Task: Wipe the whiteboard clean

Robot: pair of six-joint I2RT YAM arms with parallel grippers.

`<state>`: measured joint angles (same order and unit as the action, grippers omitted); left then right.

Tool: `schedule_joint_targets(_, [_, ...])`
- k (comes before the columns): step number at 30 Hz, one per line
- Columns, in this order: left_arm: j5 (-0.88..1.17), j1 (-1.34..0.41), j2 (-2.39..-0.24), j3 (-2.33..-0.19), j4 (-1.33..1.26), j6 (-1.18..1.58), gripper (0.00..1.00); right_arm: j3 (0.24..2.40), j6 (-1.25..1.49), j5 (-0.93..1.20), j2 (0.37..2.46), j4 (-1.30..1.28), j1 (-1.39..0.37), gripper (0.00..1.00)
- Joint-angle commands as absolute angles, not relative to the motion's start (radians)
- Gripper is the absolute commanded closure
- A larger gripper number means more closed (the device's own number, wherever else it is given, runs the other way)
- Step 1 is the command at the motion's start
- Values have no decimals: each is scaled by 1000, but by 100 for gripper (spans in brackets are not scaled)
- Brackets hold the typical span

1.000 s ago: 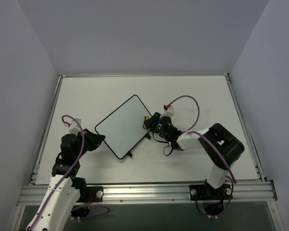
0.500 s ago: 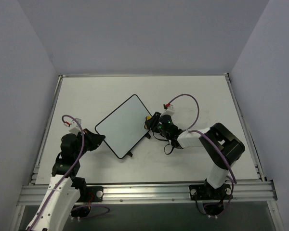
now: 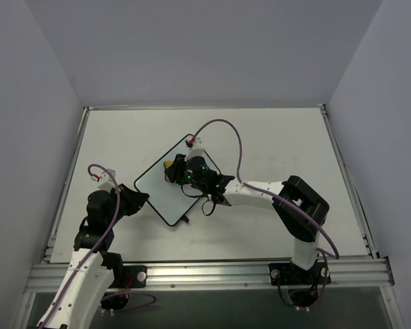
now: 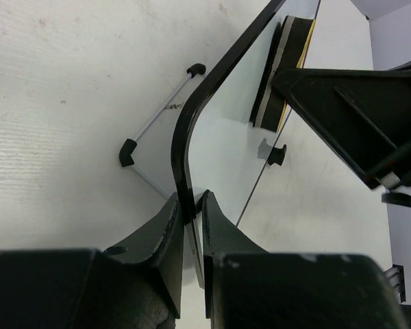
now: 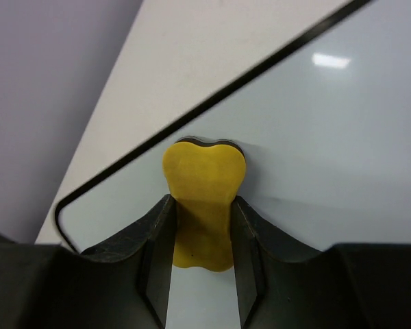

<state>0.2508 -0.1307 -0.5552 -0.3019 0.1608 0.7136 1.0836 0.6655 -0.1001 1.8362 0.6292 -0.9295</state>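
The whiteboard point(image 3: 157, 186) lies tilted on the table, white with a thin black frame and small black feet; no scribbles show on it. My left gripper point(image 3: 141, 198) is shut on its left corner; the left wrist view shows the frame point(image 4: 192, 130) clamped between my left gripper's point(image 4: 190, 205) jaws. My right gripper point(image 3: 172, 171) is shut on a yellow sponge point(image 3: 168, 166) and presses it on the board's upper part. In the right wrist view the sponge point(image 5: 203, 178) sits squeezed between the right gripper's point(image 5: 202, 236) jaws, on the white surface point(image 5: 329, 137) near the board's edge.
The white table point(image 3: 281, 144) has metal rails along the sides and a front rail point(image 3: 212, 274) by the arm bases. Grey walls enclose it. The right arm's purple cable point(image 3: 222, 127) arcs above the board.
My right gripper with the sponge has swept left from the board's right edge across onto its upper-left part. The left gripper and board have stayed put.
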Motion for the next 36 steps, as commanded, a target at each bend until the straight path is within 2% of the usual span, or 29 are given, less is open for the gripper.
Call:
schedule_joint_targets(1, [253, -147, -569, -316, 193, 675, 98, 1163, 649, -92, 1924, 517, -1029, 100])
schedule_joint_targets(6, [250, -152, -568, -316, 195, 675, 98, 1278, 638, -124, 1997, 465, -1104, 100])
schedule_joint_targets(11, [247, -155, -563, -316, 196, 675, 98, 1243, 649, -161, 1988, 463, -1104, 100])
schedule_joint_targets(23, [244, -156, -565, -316, 196, 673, 98, 958, 733, -152, 1850, 531, -878, 100])
schedule_joint_targets(27, [242, -158, -566, -318, 196, 673, 98, 923, 745, -132, 1825, 518, -819, 100])
schedule_joint_targets(32, [241, -161, -566, -318, 196, 673, 98, 975, 732, -121, 1841, 497, -831, 100])
schedule_joint_targets(36, [239, -161, -566, -318, 196, 675, 98, 1084, 709, -147, 1881, 437, -917, 100])
